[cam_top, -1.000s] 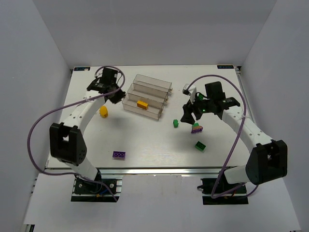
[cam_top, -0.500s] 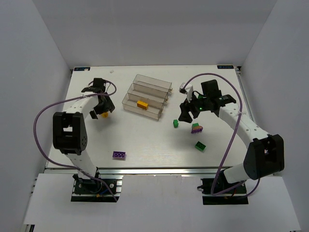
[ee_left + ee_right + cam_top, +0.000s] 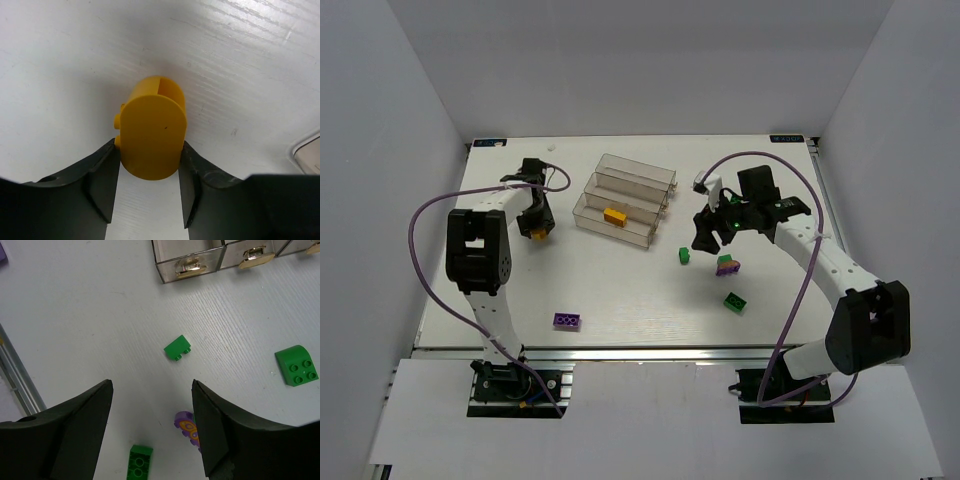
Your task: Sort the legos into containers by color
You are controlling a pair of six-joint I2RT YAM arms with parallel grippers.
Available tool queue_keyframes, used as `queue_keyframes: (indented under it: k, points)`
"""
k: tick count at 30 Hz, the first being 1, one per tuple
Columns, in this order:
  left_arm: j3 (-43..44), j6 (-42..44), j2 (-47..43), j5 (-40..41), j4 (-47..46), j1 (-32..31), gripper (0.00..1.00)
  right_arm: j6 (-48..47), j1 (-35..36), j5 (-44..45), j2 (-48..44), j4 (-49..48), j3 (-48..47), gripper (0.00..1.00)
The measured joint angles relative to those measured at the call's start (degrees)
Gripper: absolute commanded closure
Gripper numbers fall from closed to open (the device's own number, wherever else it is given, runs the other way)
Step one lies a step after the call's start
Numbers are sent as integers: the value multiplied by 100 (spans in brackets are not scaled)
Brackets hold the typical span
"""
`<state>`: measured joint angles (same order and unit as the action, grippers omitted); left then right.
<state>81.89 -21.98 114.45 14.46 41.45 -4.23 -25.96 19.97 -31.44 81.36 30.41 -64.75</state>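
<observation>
A yellow-orange lego (image 3: 152, 132) stands on the white table, left of the containers (image 3: 625, 198); it also shows in the top view (image 3: 535, 234). My left gripper (image 3: 149, 150) is down over it (image 3: 533, 222), shut on it with a finger against each side. Another yellow-orange lego (image 3: 614, 215) lies in the nearest bin. My right gripper (image 3: 151, 390) is open and empty above the table (image 3: 706, 238). Below it lie a small green lego (image 3: 177, 348), a green two-stud lego (image 3: 140, 462), a purple lego (image 3: 186, 424) and a green four-stud lego (image 3: 296, 365).
A second purple lego (image 3: 567, 320) lies near the front left. The green legos (image 3: 684, 256) (image 3: 734, 301) and a purple one (image 3: 727, 265) sit right of centre. The bins' end walls (image 3: 190, 260) show at the top of the right wrist view.
My left gripper has swung from beside the bins down onto the yellow-orange lego and closed on it. My right gripper has hardly moved and stays open.
</observation>
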Motion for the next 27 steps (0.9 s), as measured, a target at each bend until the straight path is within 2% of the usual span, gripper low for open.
queue_keyframes:
  k: [3, 8, 13, 16, 18, 21, 23, 27]
  points:
    - [2, 9, -4, -28, -28, 2, 84, 0, 0, 20, -13, 0, 0, 32]
    - [-348, -155, -527, -444, -234, -26, 98, 2, -2, 26, -13, -4, 4, 37]
    - [-1095, -802, -2070, -1497, -614, -66, 100, 9, -2, 33, -13, -9, 7, 47]
    - [-1445, -1384, -2833, -2133, -994, -103, 100, 13, 0, 31, -13, -13, 20, 58]
    - [-1635, -1834, -3062, -2575, -1362, -127, 100, 22, 0, 22, -13, -20, 44, 68]
    - [-1786, -2487, -2946, -3082, -1882, -223, 100, 76, 0, 20, -9, -24, 50, 86]
    - [-1784, -2820, -2697, -3287, -2140, -319, 100, 153, 0, 22, -9, -39, 50, 91]
    - [-1558, -3274, -2050, -3504, -2345, -551, 100, 201, 0, 52, -9, -52, 50, 92]
